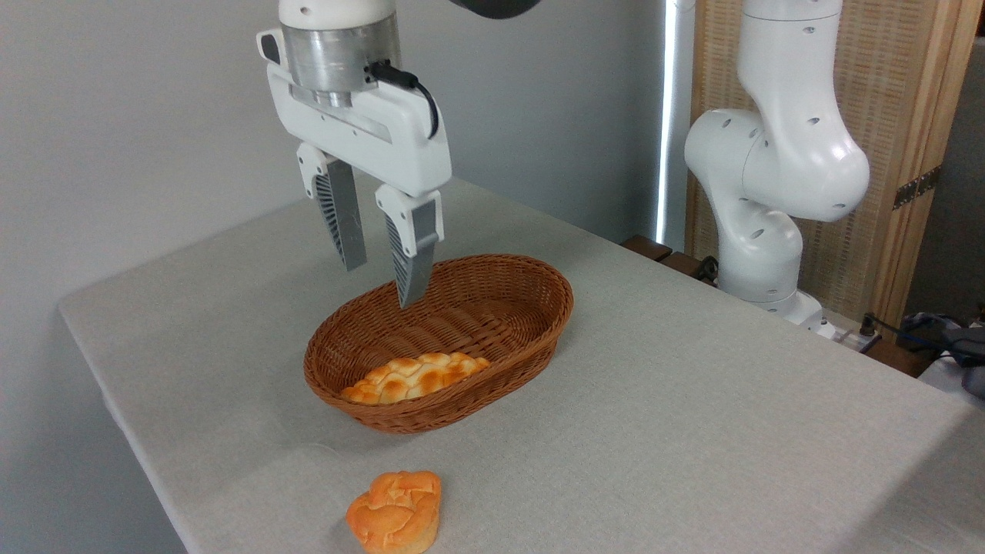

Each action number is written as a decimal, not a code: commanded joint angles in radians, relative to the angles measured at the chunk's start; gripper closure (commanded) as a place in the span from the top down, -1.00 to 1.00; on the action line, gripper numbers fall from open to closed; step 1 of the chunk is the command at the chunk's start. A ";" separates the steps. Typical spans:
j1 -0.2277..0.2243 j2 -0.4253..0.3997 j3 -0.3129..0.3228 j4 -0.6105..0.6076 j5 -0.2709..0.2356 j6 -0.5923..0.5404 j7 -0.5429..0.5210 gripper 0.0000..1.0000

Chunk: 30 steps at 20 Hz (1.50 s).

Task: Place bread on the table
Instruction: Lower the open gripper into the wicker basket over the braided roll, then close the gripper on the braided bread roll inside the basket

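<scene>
The bread [415, 377], a braided loaf with golden-brown bumps, lies inside the brown wicker basket [531, 331] against its near wall; the rim hides its lower part. My gripper [382, 282] hangs open above the basket's far-left rim, fingers pointing down with nothing between them, well above the loaf and to its upper left. The table [692, 431] is covered in light grey-beige cloth and carries the basket near its middle.
A small round orange bun [395, 513] sits on the cloth near the front edge, in front of the basket. The arm's white base [769, 192] stands at the table's back right. The left table edge runs well to the left of the basket.
</scene>
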 commanded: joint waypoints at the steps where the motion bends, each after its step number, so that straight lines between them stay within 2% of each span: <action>1: -0.004 -0.015 -0.004 -0.001 -0.002 -0.021 0.001 1.00; 3: -0.035 -0.016 -0.009 -0.012 0.000 -0.019 0.000 1.00; 6: -0.038 -0.038 -0.009 -0.053 0.000 0.000 0.003 1.00; 8: -0.042 -0.085 -0.012 -0.148 0.000 0.055 0.003 1.00; 11: -0.091 -0.159 -0.010 -0.311 -0.002 0.195 0.003 1.00; 16: -0.096 -0.240 -0.001 -0.452 0.000 0.298 0.032 1.00; 19: -0.095 -0.242 0.001 -0.488 0.007 0.310 0.095 1.00; 23: -0.096 -0.234 0.001 -0.592 0.067 0.446 0.131 1.00; 25: -0.098 -0.217 -0.001 -0.606 0.069 0.487 0.130 1.00; 30: -0.108 -0.205 0.001 -0.606 0.070 0.496 0.133 1.00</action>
